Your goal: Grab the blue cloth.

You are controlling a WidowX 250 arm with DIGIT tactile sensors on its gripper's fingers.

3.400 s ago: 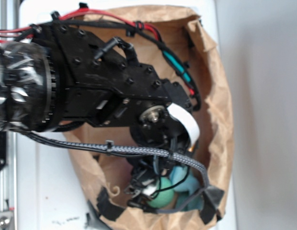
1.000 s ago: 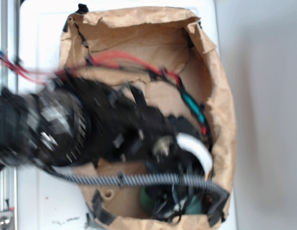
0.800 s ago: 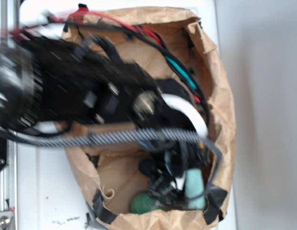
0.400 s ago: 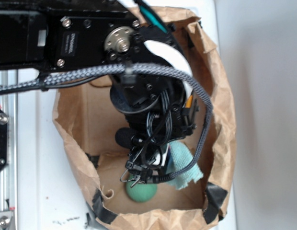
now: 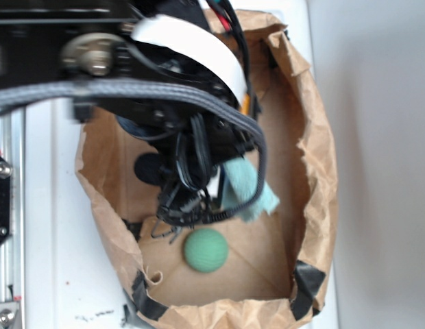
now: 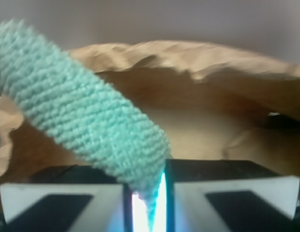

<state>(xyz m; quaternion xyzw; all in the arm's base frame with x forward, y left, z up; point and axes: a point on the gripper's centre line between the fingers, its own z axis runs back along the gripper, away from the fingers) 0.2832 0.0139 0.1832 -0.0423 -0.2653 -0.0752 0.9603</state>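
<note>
A crumpled brown paper bag (image 5: pixel 315 171) fills the background; the claw (image 6: pixel 149 203) is clamped on the blue cloth (image 6: pixel 82 116), lifted clear of the green ball (image 5: pixel 205 250). The grab looks done.

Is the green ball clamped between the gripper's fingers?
No, the gripper pinches the blue cloth, while the green ball lies free on the bag floor.

Teal blue cloth (image 6: pixel 87 121) (knit-textured weave), green ball (image 5: pixel 205 250), brown paper bag (image 5: pixel 315 178), black gripper (image 6: pixel 149 193).
</note>
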